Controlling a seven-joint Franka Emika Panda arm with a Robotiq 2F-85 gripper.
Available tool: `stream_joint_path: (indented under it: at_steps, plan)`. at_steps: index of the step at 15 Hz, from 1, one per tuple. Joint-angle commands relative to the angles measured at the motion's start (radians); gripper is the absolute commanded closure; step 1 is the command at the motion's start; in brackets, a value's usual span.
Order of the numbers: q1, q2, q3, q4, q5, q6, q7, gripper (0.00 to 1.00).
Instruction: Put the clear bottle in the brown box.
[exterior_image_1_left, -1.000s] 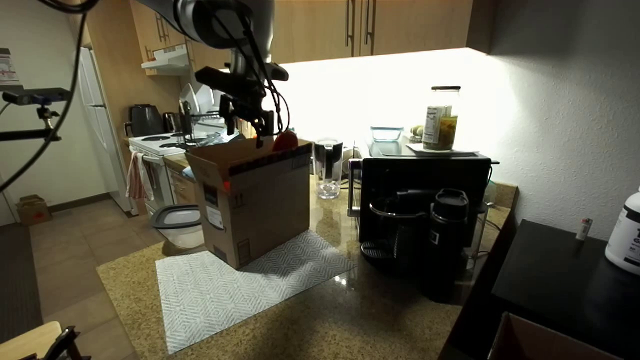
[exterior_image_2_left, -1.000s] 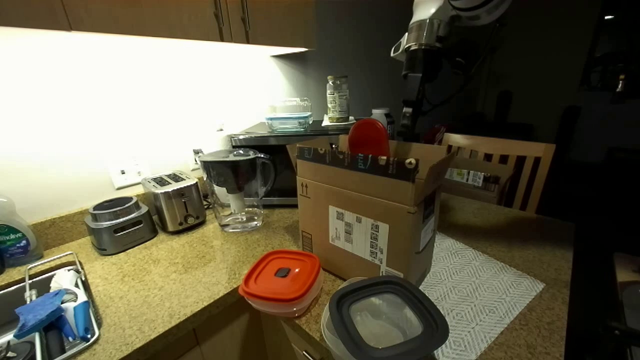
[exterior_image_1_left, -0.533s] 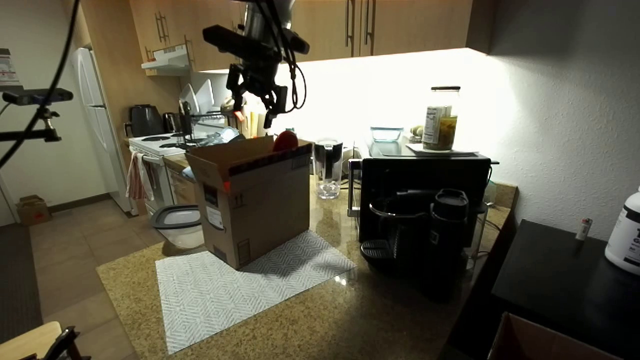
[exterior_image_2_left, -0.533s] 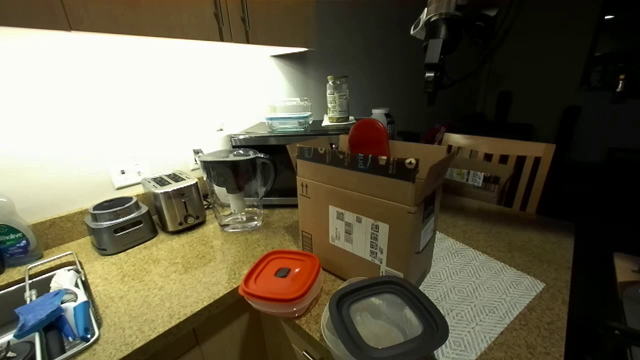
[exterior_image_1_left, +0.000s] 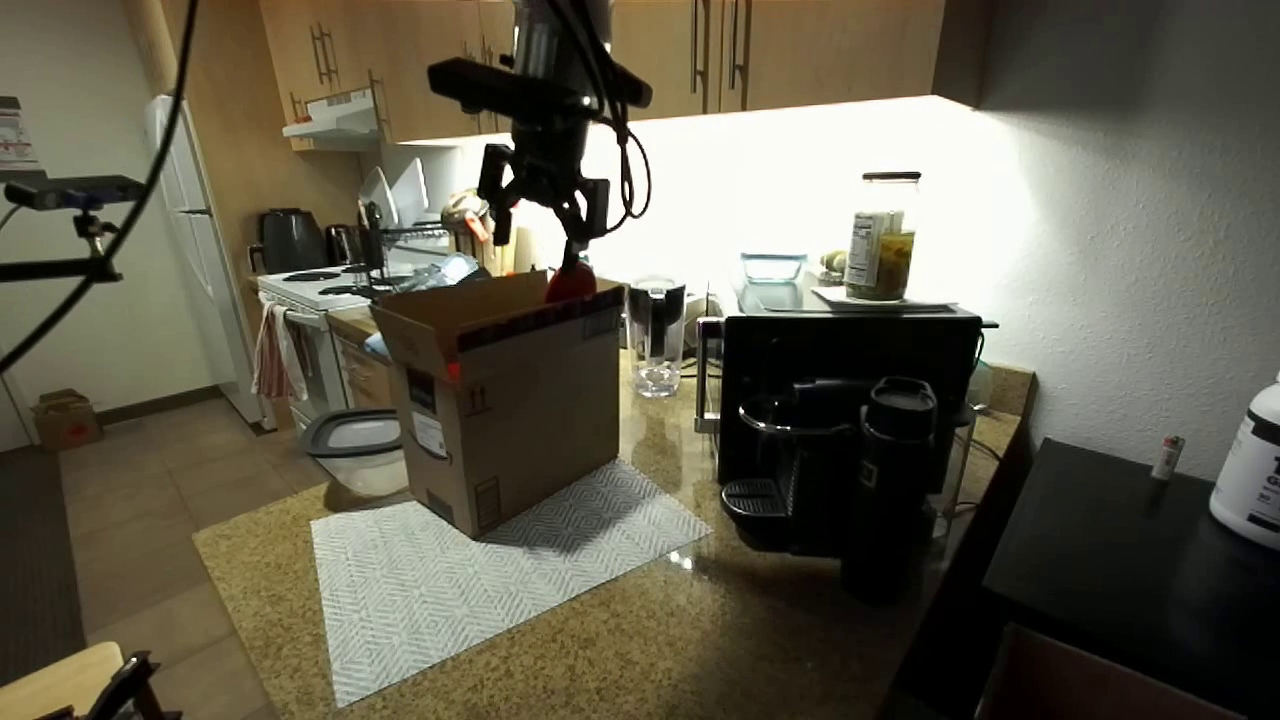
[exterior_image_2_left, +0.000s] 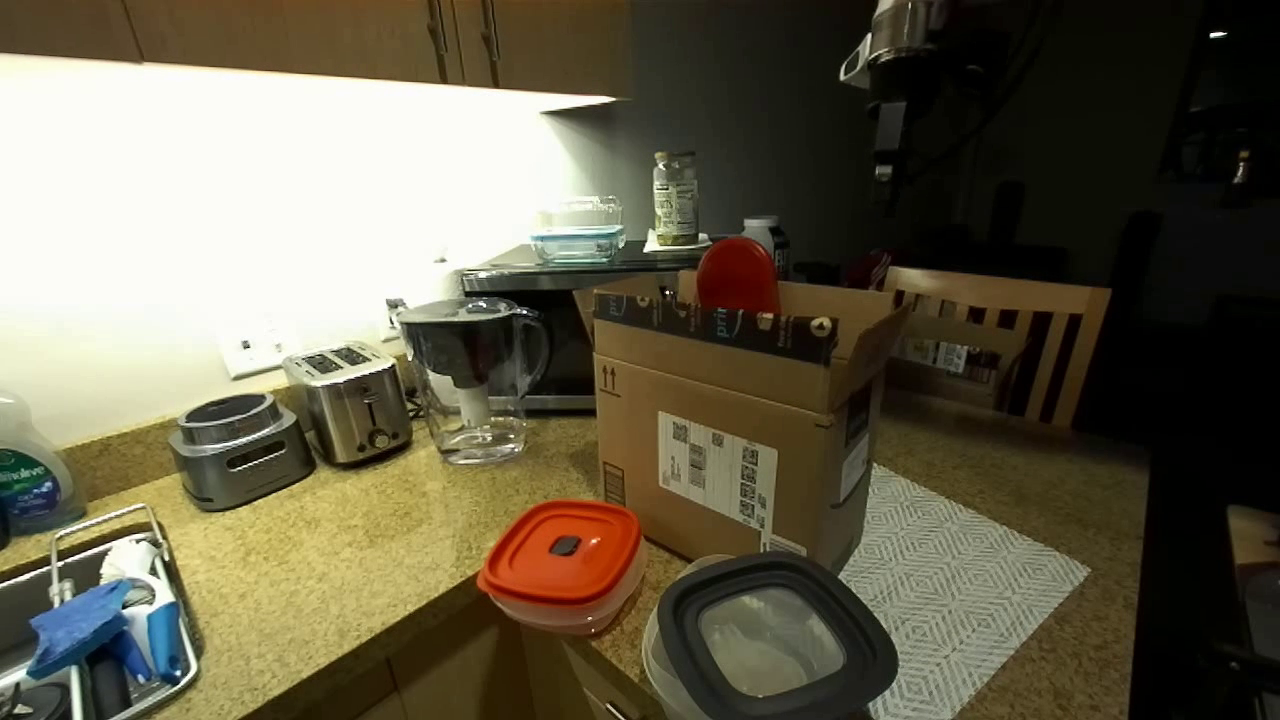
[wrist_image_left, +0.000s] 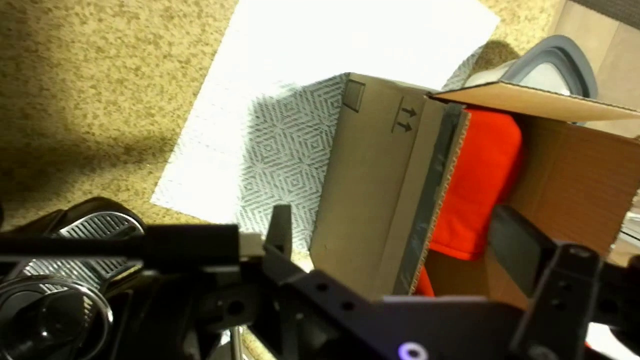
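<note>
The brown box (exterior_image_1_left: 540, 410) stands open on a patterned mat, its flaps raised; it also shows in an exterior view (exterior_image_2_left: 640, 420) and in the wrist view (wrist_image_left: 370, 190). A red cloth-like item (wrist_image_left: 475, 185) is inside and sticks up above the rim in both exterior views (exterior_image_2_left: 738, 272). The clear bottle cannot be made out in any view; it is hidden or out of view. My gripper (exterior_image_1_left: 537, 245) is open with nothing seen between its fingers, held higher than the box. In the wrist view, the box's side wall and flap show between the fingertips (wrist_image_left: 392, 222).
A black coffee machine (exterior_image_1_left: 800, 460) stands beside the mat (exterior_image_1_left: 480, 600). A water pitcher (exterior_image_2_left: 475, 370) and a microwave with a lidded jar (exterior_image_1_left: 880, 240) on top are behind. Lidded containers (exterior_image_2_left: 565, 560), (exterior_image_2_left: 770, 640) sit at the counter edge by the box.
My gripper has risen from the box's rim and shifted to the right in both exterior views. It stays open. The box and the red item have not moved.
</note>
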Motion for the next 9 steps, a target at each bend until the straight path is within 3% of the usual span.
stream_joint_path:
  at_steps: [1,9]
  plan:
    - [0.0,-0.051,0.009,-0.14,-0.111,0.123,-0.049,0.0]
    - [-0.003,-0.119,0.003,-0.383,-0.182,0.353,-0.041,0.0]
